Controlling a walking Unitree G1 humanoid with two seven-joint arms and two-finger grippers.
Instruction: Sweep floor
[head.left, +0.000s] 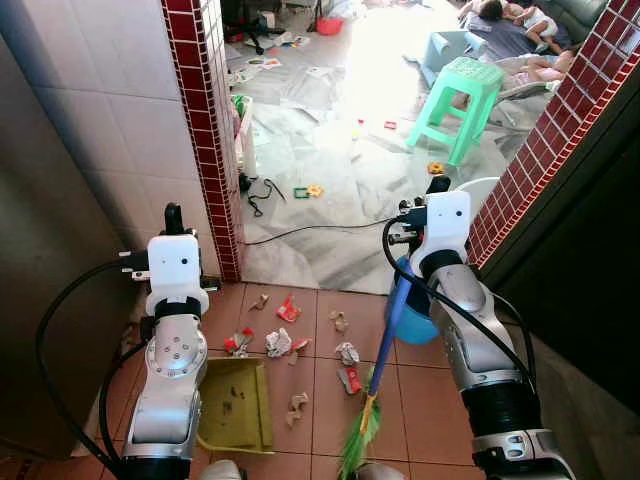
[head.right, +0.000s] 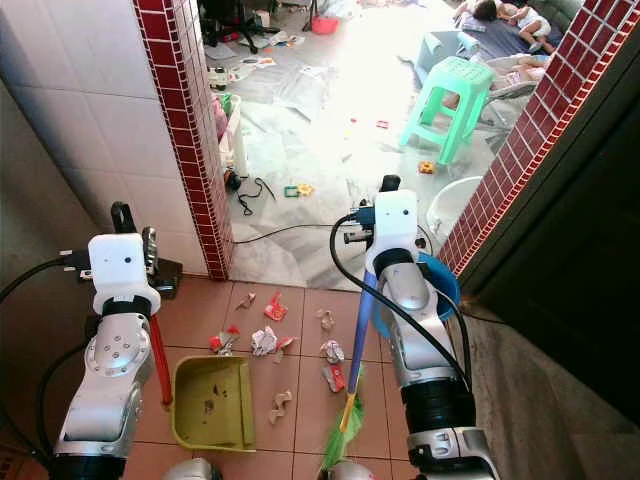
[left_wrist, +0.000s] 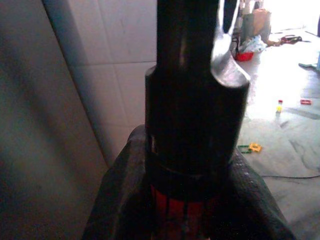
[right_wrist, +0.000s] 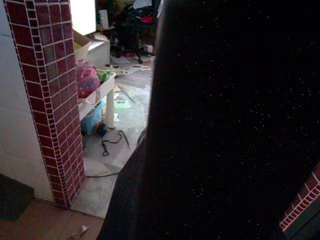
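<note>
Left eye view first, starting at the robot's left: the left gripper (head.right: 122, 222) is up near the white tiled wall (head.left: 110, 120), and the red handle (head.right: 158, 360) runs down from it to the yellow-green dustpan (head.right: 210, 400), which sits flat on the terracotta floor tiles (head.left: 320, 400). The left wrist view shows that handle's dark cap (left_wrist: 195, 115) packed tight against the camera, so I read the fingers as clamped on it. That pan looks like light, stiff plastic, and a grip high on the handle should tip it easily.

Moving across the middle, scraps of paper and red wrapper litter (head.left: 288, 340) lie scattered on the tiles just beyond the pan's open lip, some near it, some closer to the red brick pillar (head.left: 205, 130). They're feather-light and likely to skitter if struck hard.

Over on the right, the right gripper (head.left: 437, 190) carries the broom, with its blue shaft (head.left: 392, 330) slanting down to green bristles (head.left: 358, 440) resting low on the tiles. The right wrist view is mostly dark, so whether those fingers are pinched I cannot tell. The shaft looks rigid and slick, the bristles soft and springy. Short, gentle strokes toward the pan seem the safer call. Behind the shaft sits a blue bucket (head.right: 440, 285).
</note>
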